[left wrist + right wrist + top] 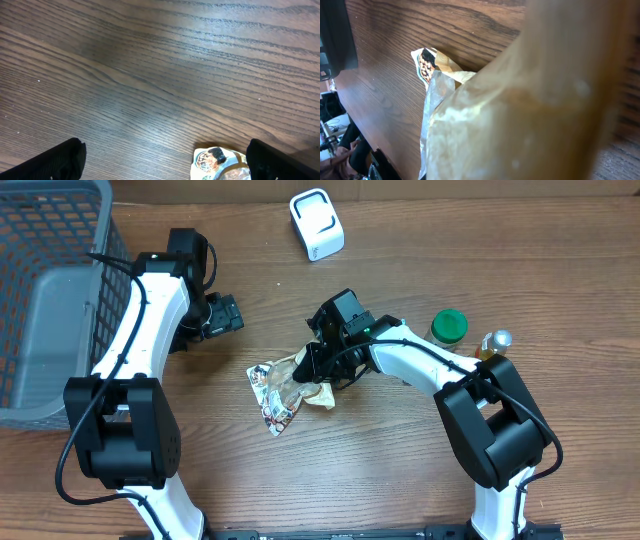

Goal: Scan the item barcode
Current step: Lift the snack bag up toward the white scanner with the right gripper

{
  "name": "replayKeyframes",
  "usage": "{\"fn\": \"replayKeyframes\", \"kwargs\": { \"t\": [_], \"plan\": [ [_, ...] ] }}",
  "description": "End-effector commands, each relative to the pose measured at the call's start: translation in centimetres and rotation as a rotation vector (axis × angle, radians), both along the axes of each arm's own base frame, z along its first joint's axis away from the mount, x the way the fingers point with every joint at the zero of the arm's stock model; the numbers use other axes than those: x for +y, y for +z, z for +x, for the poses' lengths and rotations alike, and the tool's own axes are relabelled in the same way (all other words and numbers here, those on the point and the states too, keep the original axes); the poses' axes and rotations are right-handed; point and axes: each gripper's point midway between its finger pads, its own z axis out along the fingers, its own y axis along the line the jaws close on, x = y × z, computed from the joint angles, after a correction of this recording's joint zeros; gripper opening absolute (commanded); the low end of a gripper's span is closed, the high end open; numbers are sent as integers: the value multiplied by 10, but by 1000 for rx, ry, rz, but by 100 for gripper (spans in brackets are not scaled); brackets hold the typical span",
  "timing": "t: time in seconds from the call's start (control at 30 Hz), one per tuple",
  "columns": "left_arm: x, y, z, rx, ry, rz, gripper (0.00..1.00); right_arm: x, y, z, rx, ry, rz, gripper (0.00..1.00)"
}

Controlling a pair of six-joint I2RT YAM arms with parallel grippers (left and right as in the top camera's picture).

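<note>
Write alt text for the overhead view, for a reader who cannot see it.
The right gripper is shut on a snack packet at the middle of a wooden table. The left gripper hangs open near a grey basket; a white device sits at the far edge.

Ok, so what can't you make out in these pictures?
- Barcode on the snack packet: too small overhead; the right wrist view is filled by blurred wrapper.
- Right end effector fingertips: overhead, hidden under its own body.
- Packet in the left wrist view: cut off by the bottom edge.
- Bottle by the green-lidded jar: lower part behind the right arm.
</note>
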Motion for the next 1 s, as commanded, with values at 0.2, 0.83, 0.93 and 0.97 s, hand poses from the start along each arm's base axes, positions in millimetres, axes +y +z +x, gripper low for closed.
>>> {"fn": "replayKeyframes", "kwargs": {
  "t": [0.2, 0.83, 0.93, 0.97],
  "plan": [
    [2, 10, 5, -33, -8, 15, 100, 5, 55, 16, -112, 50, 127, 4],
    [2, 10, 5, -33, -8, 15, 99, -76, 254, 93, -918, -56, -226, 4],
    [2, 10, 5, -33, -8, 15, 99, -83, 276, 113, -1098, -38, -334, 4],
    [2, 10, 5, -33, -8, 15, 100, -84, 281, 117, -1148, -21, -371, 4]
  ]
}}
